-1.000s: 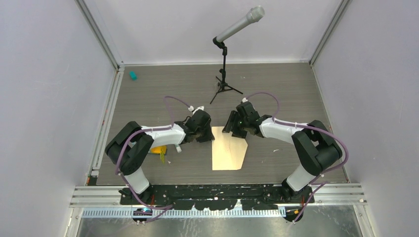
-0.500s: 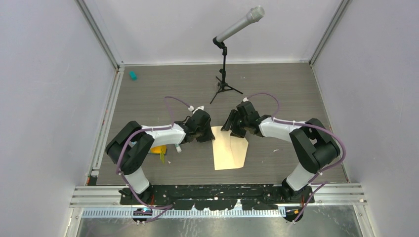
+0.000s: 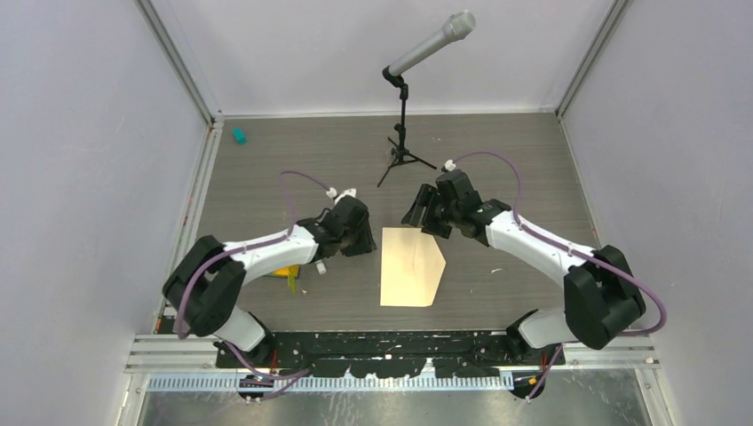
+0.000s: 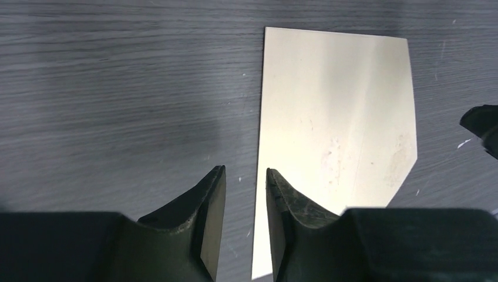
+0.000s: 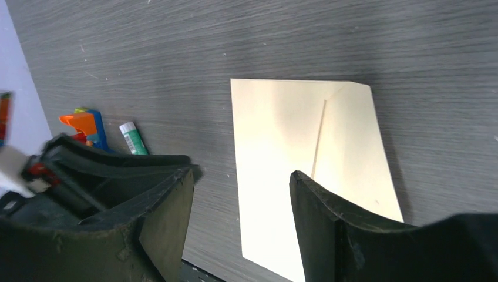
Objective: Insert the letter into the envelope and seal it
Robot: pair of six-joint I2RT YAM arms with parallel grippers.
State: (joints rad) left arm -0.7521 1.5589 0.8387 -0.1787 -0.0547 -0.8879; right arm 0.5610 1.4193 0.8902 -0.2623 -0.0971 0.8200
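Note:
The tan envelope (image 3: 410, 266) lies flat on the dark table between both arms, and a folded flap covers its right part. In the right wrist view a fold line runs down the envelope (image 5: 276, 153). The letter is hidden. My left gripper (image 3: 366, 238) hovers just left of the envelope's far left corner. Its jaws (image 4: 245, 171) are open by a narrow gap above the envelope's (image 4: 340, 111) left edge, holding nothing. My right gripper (image 3: 417, 216) hangs above the table just beyond the envelope's far edge, with its jaws (image 5: 242, 176) wide open and empty.
A microphone on a tripod stand (image 3: 404, 133) occupies the far middle of the table. A small teal object (image 3: 239, 135) sits at the far left. A yellow-orange item (image 3: 286, 271) lies under the left forearm. Close to it are a white-capped green glue stick (image 5: 130, 136) and an orange-blue piece (image 5: 88, 124).
Both grippers have drawn back from the envelope's far edge, which now lies flat. The left jaws have parted a little. The right arm has risen.

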